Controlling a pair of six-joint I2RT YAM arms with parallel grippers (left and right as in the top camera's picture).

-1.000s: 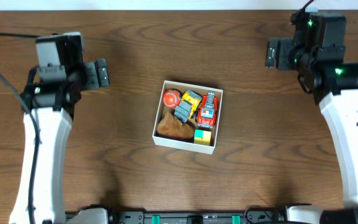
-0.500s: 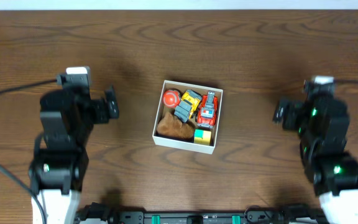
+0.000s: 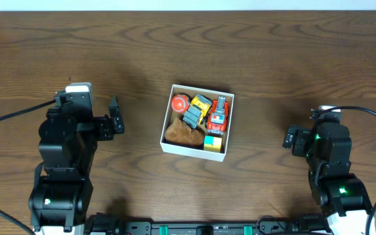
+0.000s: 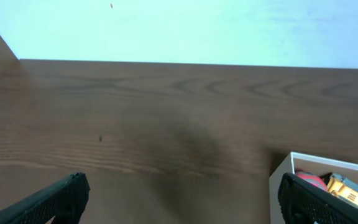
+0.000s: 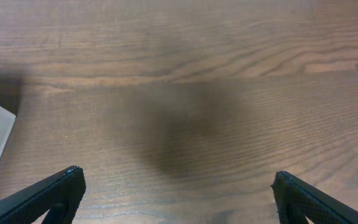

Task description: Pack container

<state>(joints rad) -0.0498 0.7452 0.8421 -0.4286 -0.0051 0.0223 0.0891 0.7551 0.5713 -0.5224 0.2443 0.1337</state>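
**Both arms drawn back from a filled container**

Seen from above, a dark wooden table (image 3: 273, 59) has the container (image 3: 192, 153) at its centre, sitting flat with its open side up. Compared with a second ago, both arms have pulled back from the far side of the table toward the near edge. The container and its contents have not shifted. This suggests the packing is done, or nearly so, and the arms are returning to rest.

The left gripper (image 3: 115, 116) is well to the left of the container and the right gripper (image 3: 290, 140) is well to its right. On both, the jaws are spread wide and hold nothing.

The container is close to square, so it has no real long axis. It is turned slightly clockwise against the table edges.

Inside are a red round toy (image 3: 180, 102), a yellow and grey truck (image 3: 197, 109), a red vehicle (image 3: 219, 114), a brown soft lump (image 3: 180, 134) and a yellow block (image 3: 213, 142). The two vehicles lie lengthwise, roughly from the near wall to the far wall.

The right wrist view shows a pale sliver at its left edge, probably the container's wall.
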